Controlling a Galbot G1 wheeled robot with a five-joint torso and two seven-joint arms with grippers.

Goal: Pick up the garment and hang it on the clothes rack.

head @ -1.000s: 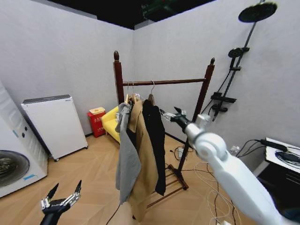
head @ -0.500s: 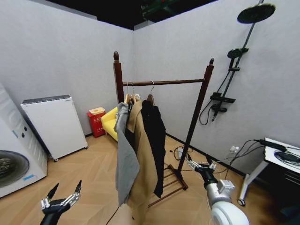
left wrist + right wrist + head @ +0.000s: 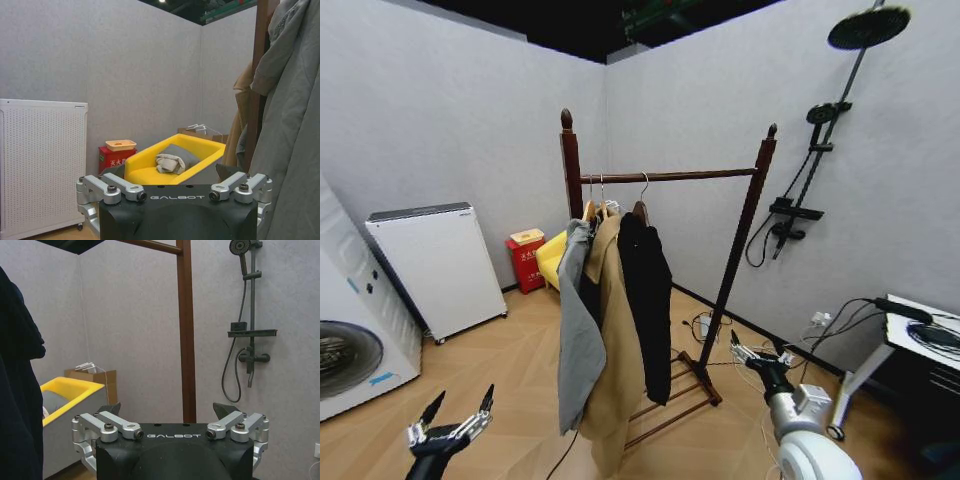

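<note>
The garment (image 3: 646, 296), a black jacket on a wooden hanger, hangs from the bar of the clothes rack (image 3: 672, 177), rightmost of three pieces beside a tan coat and a grey one. My right gripper (image 3: 759, 355) stands open and empty, low beside the rack's right post and well right of the jacket. In the right wrist view the gripper (image 3: 167, 410) faces that post (image 3: 185, 330), with the garment's black fabric (image 3: 17, 390) at the picture's edge. Low at the left, my left gripper (image 3: 454, 424) is also open and empty; the left wrist view looks past the gripper (image 3: 174, 182).
A yellow tub (image 3: 553, 260) and red box (image 3: 526, 258) sit behind the rack. A white cabinet (image 3: 438, 265) and a washing machine (image 3: 350, 340) stand left. A shower set (image 3: 820, 150) hangs on the right wall, with cables (image 3: 760, 380) on the floor below.
My right arm has dropped from shoulder height near the black jacket down to beside the rack's base. The hanging clothes have swung slightly left. The left gripper has not moved.
</note>
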